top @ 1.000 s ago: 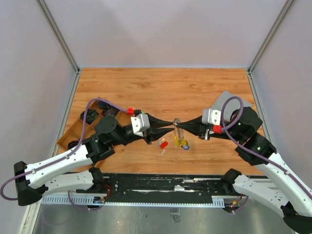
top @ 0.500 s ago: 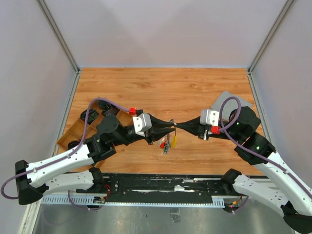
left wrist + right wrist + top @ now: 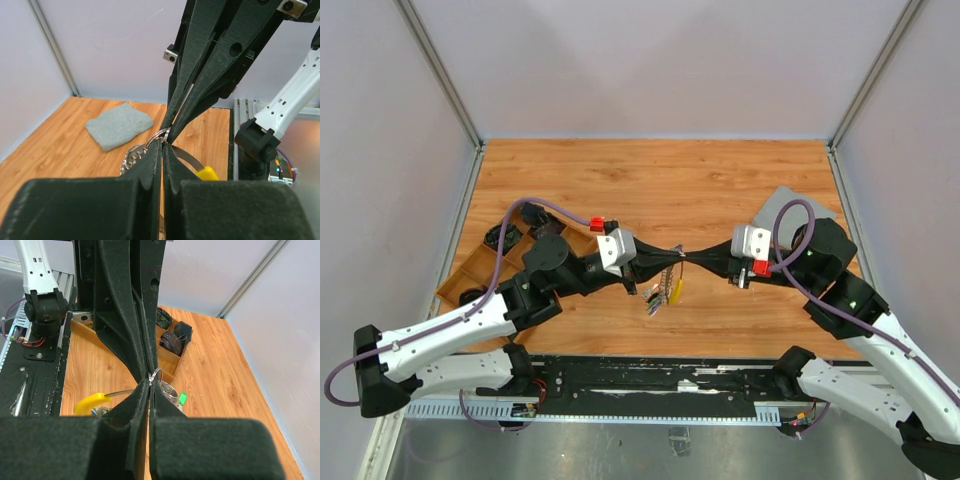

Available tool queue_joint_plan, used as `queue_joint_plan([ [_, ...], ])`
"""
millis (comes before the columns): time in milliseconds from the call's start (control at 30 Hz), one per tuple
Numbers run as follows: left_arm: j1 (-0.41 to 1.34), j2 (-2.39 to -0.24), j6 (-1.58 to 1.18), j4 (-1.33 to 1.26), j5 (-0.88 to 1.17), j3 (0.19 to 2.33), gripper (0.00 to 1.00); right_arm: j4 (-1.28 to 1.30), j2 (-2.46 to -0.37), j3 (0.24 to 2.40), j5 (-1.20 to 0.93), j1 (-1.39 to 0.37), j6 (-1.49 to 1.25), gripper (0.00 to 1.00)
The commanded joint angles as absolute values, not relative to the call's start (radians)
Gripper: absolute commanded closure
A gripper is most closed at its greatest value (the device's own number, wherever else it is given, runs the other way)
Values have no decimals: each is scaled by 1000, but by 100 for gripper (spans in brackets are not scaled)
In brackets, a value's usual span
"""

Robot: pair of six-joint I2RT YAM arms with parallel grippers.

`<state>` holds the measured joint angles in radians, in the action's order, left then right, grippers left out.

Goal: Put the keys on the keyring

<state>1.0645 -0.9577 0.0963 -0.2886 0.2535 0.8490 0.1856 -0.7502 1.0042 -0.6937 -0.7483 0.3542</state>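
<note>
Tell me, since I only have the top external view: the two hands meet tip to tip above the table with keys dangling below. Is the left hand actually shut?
Observer: Yes. The left wrist view shows the left hand fully shut, its tips against the right hand, with the keyring right at that junction.
Operator: Which one holds the ring?
Observer: In the right wrist view it pokes out at the right hand's shut tips. I can't tell whether the left grips it too.
Operator: Any green key there?
Observer: Yes, a green key hangs beside the ring, and a yellow key hangs on the other side.
</note>
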Motion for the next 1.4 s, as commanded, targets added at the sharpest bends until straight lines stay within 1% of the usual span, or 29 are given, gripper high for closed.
queue_joint_plan([
  [0,1081,-968,79,-334,236,906,99,190,-743,1042,-724,-784,372,98],
  [67,1081,-963,79,-328,235,907,99,199,-739,1049,-719,-785,371,93],
  [200,1081,-945,77,-319,236,899,99,233,-708,1061,-686,-785,379,73],
  [300,1081,-927,71,-318,235,887,99,252,-674,1056,-656,-785,386,64],
  [367,1081,-917,68,-319,240,881,100,266,-655,1052,-642,-785,387,62],
  [633,1081,-905,54,-337,269,862,99,266,-638,1035,-634,-785,352,61],
  [900,1081,-910,49,-342,302,856,99,237,-692,1065,-682,-785,304,68],
  [1100,1081,-917,55,-332,319,861,99,236,-705,1064,-695,-785,295,69],
  [1233,1081,-925,62,-316,327,867,100,242,-714,1071,-713,-785,289,74],
  [1367,1081,-931,72,-299,325,873,100,256,-722,1082,-719,-785,289,74],
])
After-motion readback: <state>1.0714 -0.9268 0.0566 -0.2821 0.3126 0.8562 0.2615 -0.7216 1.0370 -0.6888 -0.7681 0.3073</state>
